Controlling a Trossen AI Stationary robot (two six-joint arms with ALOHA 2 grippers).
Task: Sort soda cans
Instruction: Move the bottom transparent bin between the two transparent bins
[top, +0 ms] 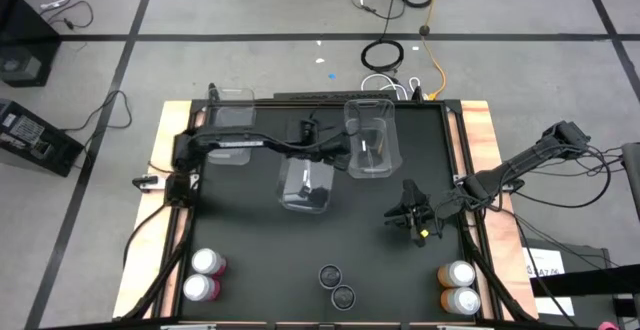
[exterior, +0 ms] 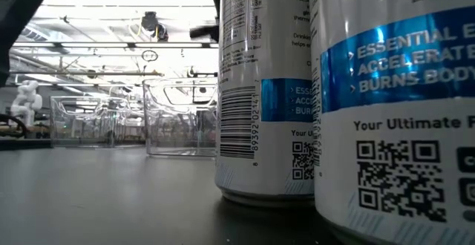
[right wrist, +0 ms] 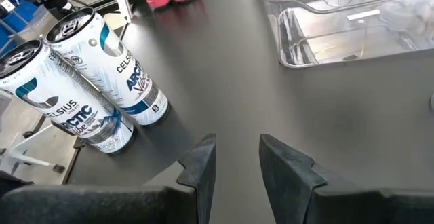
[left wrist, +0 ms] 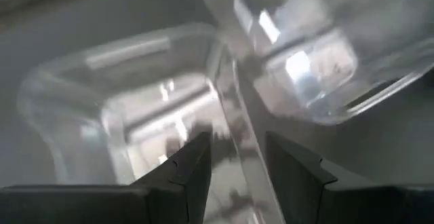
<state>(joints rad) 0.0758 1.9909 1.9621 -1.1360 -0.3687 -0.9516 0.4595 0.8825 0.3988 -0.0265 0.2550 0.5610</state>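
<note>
Standing at the near-left corner of the table (top: 150, 170): two pink cans (top: 203, 275), touching each other, well apart from every bin. Judging by that, nothing sorted on this side yet.

Reaching from the left edge toward the table's middle: the left arm, its left gripper (left wrist: 236, 166) hovering right at the shared edge of two clear plastic bins, fingers (left wrist: 196, 163) slightly parted with a bin wall running between them, gripping nothing that can be made out. Lying under it, the middle bin (top: 305, 185); sitting farther back to its left, the left bin (top: 228, 125); to its right, the right bin (top: 371, 135). All three appearing empty.

Standing at the near edge in the middle: two Celsius Arctic Vibe cans (right wrist: 102, 81), white-and-blue bodied with dark tops, side by side and untouched.

Hanging over bare mat right of centre: the right gripper (right wrist: 237, 159), narrowly open, holding nothing, pointing toward the Celsius pair with the pink cans showing beyond.

Waiting at the near-right corner: two orange cans (top: 458, 288), together.

Judging overall: sorting barely begun, all six cans still grouped along the near edge, every can still needing a lift into a bin.
</note>
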